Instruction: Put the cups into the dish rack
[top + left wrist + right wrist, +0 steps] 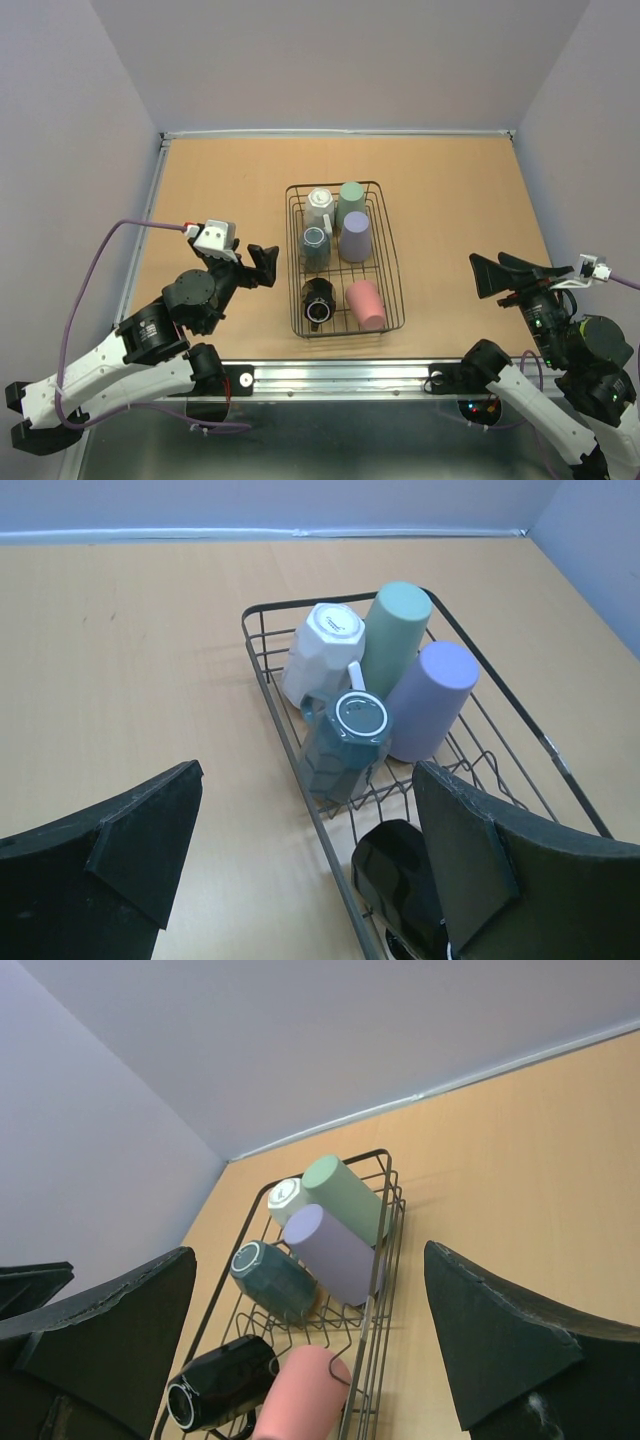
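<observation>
Now — left end effector (pixel 266 266): wide open, empty | right end effector (pixel 482 275): likewise

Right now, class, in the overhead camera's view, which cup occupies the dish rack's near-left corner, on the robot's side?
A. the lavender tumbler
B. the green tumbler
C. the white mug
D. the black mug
D: in the top view the black mug lies in the near-left corner of the dish rack, with the pink tumbler to its right.
</observation>
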You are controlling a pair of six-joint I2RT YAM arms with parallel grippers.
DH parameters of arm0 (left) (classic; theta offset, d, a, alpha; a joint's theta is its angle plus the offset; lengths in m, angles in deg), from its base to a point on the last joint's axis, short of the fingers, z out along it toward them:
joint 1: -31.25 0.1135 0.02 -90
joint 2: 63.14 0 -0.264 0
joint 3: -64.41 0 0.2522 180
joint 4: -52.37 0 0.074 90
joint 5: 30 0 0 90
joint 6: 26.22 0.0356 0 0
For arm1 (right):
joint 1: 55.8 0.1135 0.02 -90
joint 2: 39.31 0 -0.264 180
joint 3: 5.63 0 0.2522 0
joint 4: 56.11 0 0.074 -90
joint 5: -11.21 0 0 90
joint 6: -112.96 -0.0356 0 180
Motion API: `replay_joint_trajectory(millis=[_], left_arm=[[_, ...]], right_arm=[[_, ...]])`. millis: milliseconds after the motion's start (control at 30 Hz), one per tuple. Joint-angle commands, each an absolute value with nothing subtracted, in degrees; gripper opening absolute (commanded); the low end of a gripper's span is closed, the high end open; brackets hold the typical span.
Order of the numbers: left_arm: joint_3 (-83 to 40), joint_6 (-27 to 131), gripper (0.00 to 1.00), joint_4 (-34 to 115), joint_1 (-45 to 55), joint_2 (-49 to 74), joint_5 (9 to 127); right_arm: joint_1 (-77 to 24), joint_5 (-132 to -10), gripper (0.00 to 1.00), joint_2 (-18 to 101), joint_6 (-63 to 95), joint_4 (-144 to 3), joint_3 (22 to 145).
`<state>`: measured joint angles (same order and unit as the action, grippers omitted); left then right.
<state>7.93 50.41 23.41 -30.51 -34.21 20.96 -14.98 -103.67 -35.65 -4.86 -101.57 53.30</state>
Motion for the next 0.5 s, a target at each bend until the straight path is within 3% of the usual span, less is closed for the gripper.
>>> replay_joint_trajectory(millis=[0,467], left_arm=[[8.90,51.21,0.98,26.30,-29.92,-35.10,20.01],[8.90,51.83,0.98,26.66,-29.22,-33.17,19.14]], right_arm=[[-15.02,-104.45,1.00,-35.97,-3.94,-100.89,52.43],[-15.11,-104.01,1.00,-34.04,-3.32,-100.72,52.25]])
